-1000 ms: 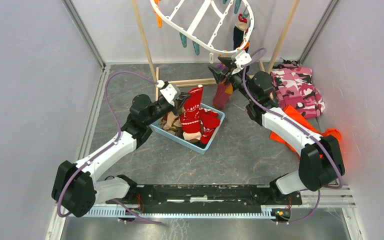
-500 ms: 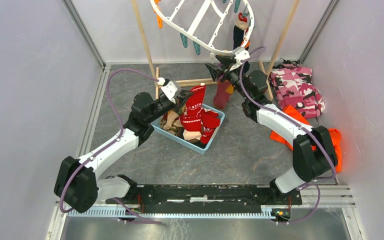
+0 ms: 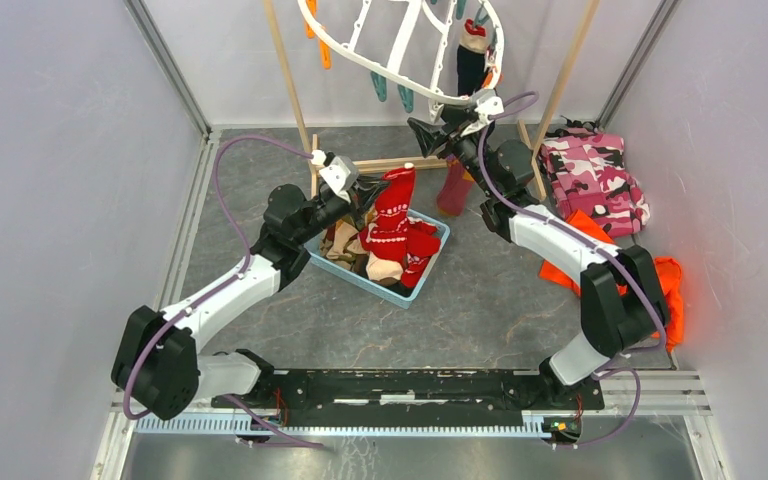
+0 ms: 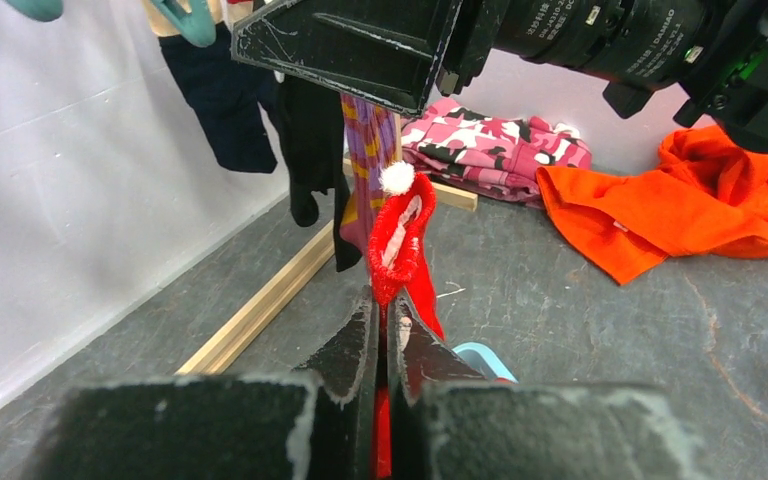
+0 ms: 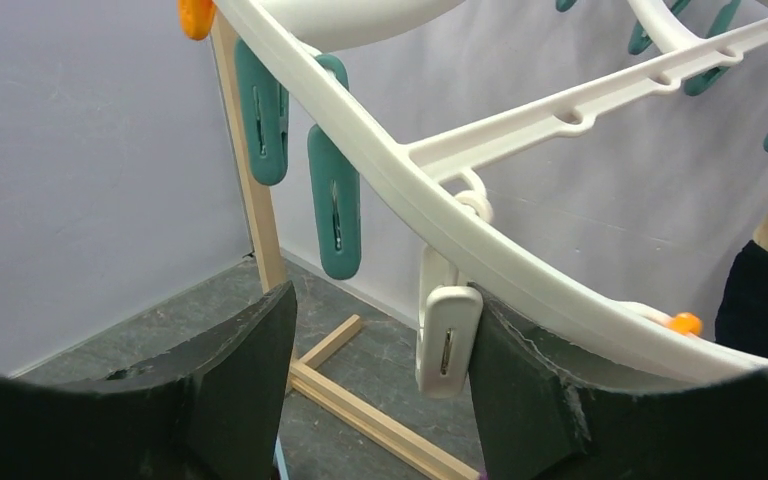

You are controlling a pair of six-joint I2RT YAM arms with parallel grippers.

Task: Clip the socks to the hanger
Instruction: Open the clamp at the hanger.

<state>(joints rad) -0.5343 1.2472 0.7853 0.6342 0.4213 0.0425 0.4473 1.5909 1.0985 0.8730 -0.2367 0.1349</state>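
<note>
Delta over the last second:
- right gripper (image 5: 380, 300) has moved in level to the low rim of the hanger (image 5: 360, 127), and its jaws have spread. They now stand wide with nothing held, straddling a white clip (image 5: 447, 340) that dangles under the rim. The clip sits close to the right-hand finger and isn't squeezed yet.
- left gripper (image 4: 385, 310) has nudged the red sock (image 4: 398, 240) higher and a bit toward the hanger. Its jaws are pinched tight on the sock just below the cuff.
- the hanger has swung slightly in the top view.

Read: looks like setup for the handoff, with the right side about to press the clip open and the left feeding the cuff in. The cuff is well short of the clip, so clipping hasn't started for this sock.

Locations: the red sock is over the blue basket (image 3: 360, 279), which has more socks piled inside. A navy sock (image 3: 470, 65) and a purple sock (image 3: 455, 188) already hang on the hanger's right side. Teal clips (image 5: 334, 200) hang free further along the rim.

Orientation:
- red sock: long axis near vertical. The cuff points up, with its white pompom on top and the opening facing the left wrist camera. The foot end trails down into the basket.
- hanger: the oval hangs tilted, not level, with its near end dipped toward the right gripper. The white clip hangs straight down, mouth at the bottom, so the cuff probably needs to come in from below.
</note>
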